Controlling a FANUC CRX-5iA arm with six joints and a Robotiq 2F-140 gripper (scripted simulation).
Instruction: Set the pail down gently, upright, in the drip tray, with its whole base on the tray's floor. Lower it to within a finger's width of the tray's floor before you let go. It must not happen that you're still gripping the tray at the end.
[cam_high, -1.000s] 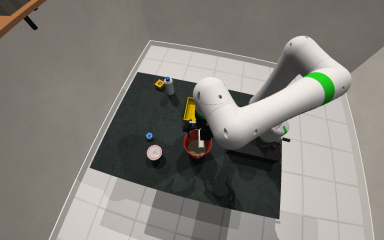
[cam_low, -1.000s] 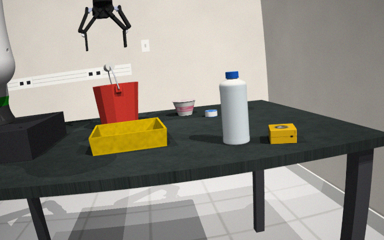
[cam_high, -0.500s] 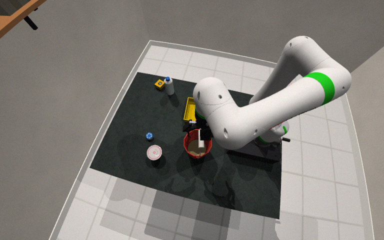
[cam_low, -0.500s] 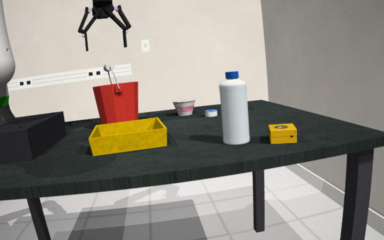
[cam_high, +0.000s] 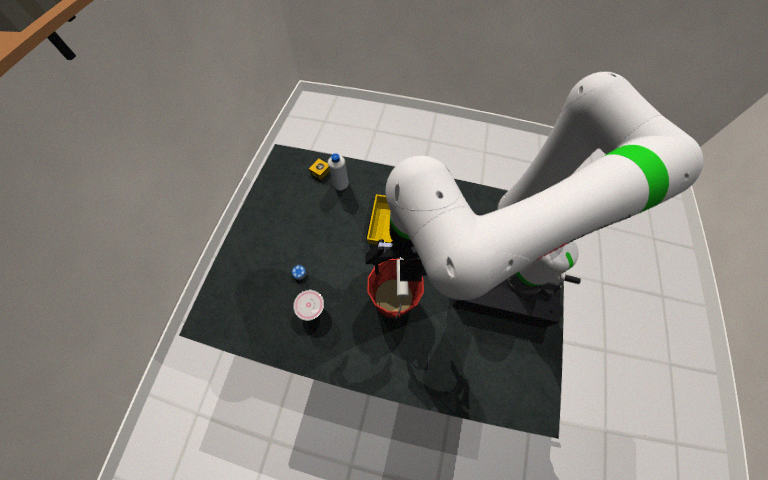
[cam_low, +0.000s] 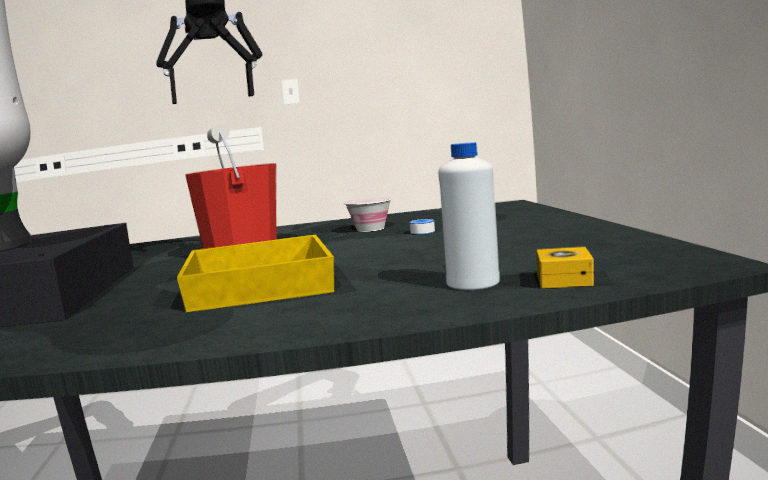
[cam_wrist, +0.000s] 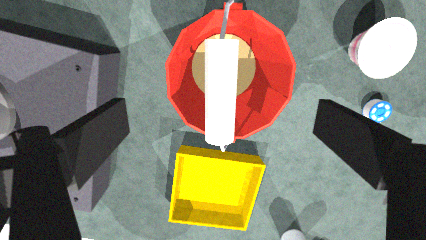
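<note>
The red pail (cam_low: 233, 203) stands upright on the dark table, just behind the yellow drip tray (cam_low: 256, 270). Its wire handle stands raised with a white grip (cam_low: 215, 135) at the top. In the wrist view the pail (cam_wrist: 230, 75) is straight below, the white grip (cam_wrist: 221, 90) crosses its mouth, and the tray (cam_wrist: 216, 187) lies beside it. My gripper (cam_low: 209, 93) hangs open and empty a short way above the handle grip. In the overhead view the pail (cam_high: 395, 287) and the tray (cam_high: 378, 218) are partly covered by my arm.
A white bottle with a blue cap (cam_low: 468, 217), a small yellow box (cam_low: 565, 266), a pink-striped cup (cam_low: 368, 214) and a small blue-and-white roll (cam_low: 421, 225) stand on the table. The arm's dark base block (cam_low: 53, 271) is left of the tray.
</note>
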